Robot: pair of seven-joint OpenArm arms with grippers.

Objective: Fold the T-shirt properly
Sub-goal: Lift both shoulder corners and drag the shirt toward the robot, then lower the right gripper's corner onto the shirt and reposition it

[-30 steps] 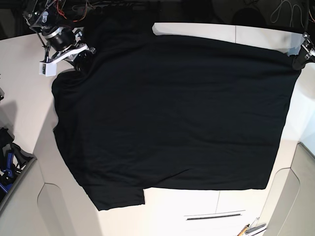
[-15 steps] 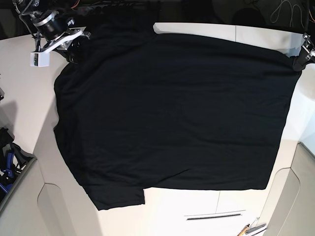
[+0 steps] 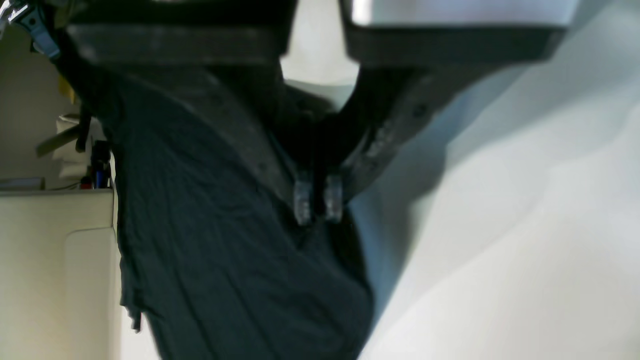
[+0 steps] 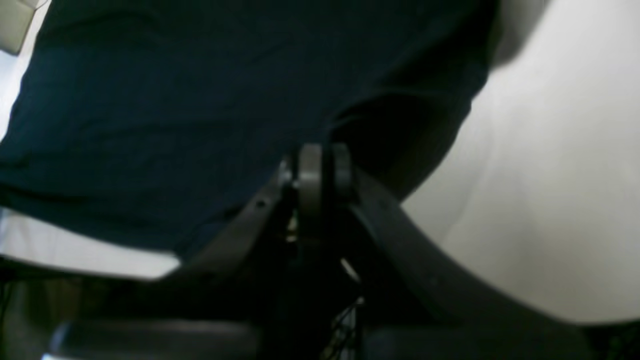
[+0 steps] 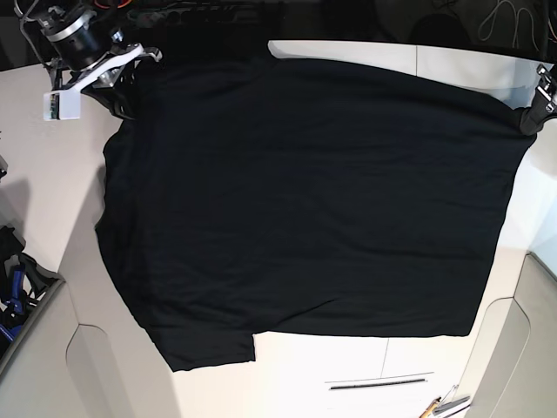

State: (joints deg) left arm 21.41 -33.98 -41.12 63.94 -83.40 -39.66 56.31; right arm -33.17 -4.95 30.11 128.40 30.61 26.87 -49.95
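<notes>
Black T-shirt (image 5: pixel 305 200) spread out, far side held up off the table, both arms' fingers (image 3: pixel 303 200) (image 4: pixel 310 175) pinching opposite far corners

base: overhead, looking straight down, far off, whole surface (image 5: pixel 348 357) visible.
wrist views: close behind each arm's jaws, facing the T-shirt (image 5: pixel 305 200), which all three views share.

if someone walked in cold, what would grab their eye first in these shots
The big black T-shirt would: it is spread plain side up over most of the pale table in the base view. Next come the two arms at its far corners. The right hand is pinched shut on cloth at the upper left, and the left hand is clamped on the upper right corner.
</notes>
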